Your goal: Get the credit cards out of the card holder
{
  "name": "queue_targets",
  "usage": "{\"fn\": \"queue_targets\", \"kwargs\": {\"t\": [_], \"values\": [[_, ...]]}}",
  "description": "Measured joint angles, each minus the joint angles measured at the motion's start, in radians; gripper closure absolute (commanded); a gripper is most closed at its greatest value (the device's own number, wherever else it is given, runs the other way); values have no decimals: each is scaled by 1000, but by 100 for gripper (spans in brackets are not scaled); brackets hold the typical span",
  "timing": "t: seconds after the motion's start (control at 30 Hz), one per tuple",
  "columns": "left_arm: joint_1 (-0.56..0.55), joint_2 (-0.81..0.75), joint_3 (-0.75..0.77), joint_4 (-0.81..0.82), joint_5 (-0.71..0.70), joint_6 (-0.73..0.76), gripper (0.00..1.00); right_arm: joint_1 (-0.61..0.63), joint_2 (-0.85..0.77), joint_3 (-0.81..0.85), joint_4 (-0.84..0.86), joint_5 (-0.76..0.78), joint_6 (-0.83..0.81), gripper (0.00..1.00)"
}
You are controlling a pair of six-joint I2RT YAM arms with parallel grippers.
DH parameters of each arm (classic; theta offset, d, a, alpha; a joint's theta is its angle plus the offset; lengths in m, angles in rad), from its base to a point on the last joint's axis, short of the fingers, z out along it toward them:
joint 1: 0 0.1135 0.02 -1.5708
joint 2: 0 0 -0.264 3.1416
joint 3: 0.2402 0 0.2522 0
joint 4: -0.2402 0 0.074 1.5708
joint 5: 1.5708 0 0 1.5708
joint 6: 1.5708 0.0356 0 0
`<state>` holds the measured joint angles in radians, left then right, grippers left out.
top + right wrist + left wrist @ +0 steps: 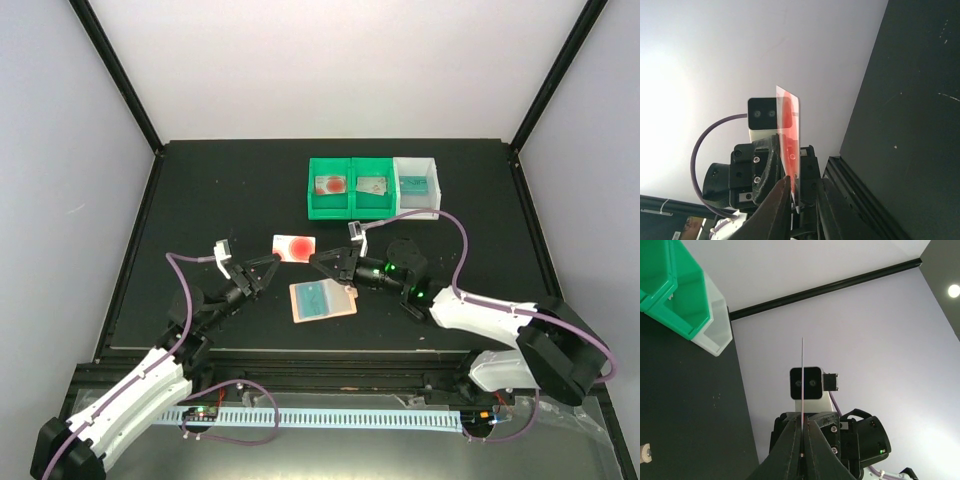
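Both arms meet over the middle of the worktop (215, 190), nose to nose, and between them is the pale credit card with the red blotch (295, 247), up in the air and off the surface. The left end effector (272, 262) is clenched on it: from the left wrist the card (802, 370) is a hairline seen edge-on, rising straight out from between two tightly closed fingers (790, 450).

The right end effector (318, 262) comes in from the opposite side. The right wrist view shows the blotched card (788, 125) standing between its fingers (777, 205). The jaws are spread wider than the card and it leans against just one of them (so released, not pinching).

Below the meeting point the peach-orange card holder (322, 300) lies open and flat on the worktop, and a teal card (313, 299) shows on its pale blue inner panel. It sits just in front of the right end effector and is touched by neither arm.

At the back are two green bins (345, 205) side by side with a white bin (417, 207) on their right. A card lies in each green compartment and a teal one lies in the white bin.
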<state>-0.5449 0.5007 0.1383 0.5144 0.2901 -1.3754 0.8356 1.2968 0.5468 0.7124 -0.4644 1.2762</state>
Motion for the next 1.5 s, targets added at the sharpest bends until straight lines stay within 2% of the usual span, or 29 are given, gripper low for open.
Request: {"fn": "queue_targets", "kwargs": {"t": [0.1, 0.23, 0.3, 0.37, 0.47, 0.53, 0.67, 0.73, 0.9, 1.07, 1.3, 1.5], "values": [[0, -3, -5, 3, 0, -5, 99, 7, 6, 13, 3, 0, 3, 98], [0, -3, -8, 2, -3, -6, 98, 13, 21, 19, 30, 0, 12, 99], [0, -4, -10, 3, -8, -6, 94, 13, 27, 19, 42, 0, 13, 99], [0, -6, -12, 3, -10, -6, 82, 14, 30, 19, 51, -1, 12, 99], [0, -26, -20, -4, -14, 3, 56, 16, 30, 19, 58, -1, 0, 99], [0, -58, -21, -25, -22, 17, 42, 16, 29, 19, 56, 0, -15, 99], [0, -157, -19, -128, -60, 61, 19, 15, 10, 21, 12, 0, -59, 99], [0, -202, -5, -217, -87, 97, 3, 14, -2, 21, -18, 0, -78, 99], [0, -259, 74, -472, -157, 200, 1, -27, -17, 34, -123, -8, -142, 99], [0, -253, 153, -644, -190, 335, 1, -129, -17, 78, -269, -14, -230, 99], [0, -103, 240, -778, -186, 549, 1, -269, 71, 252, -500, -19, -398, 99], [0, 40, 295, -850, -182, 695, 1, -338, 202, 436, -695, 21, -531, 99]]}}
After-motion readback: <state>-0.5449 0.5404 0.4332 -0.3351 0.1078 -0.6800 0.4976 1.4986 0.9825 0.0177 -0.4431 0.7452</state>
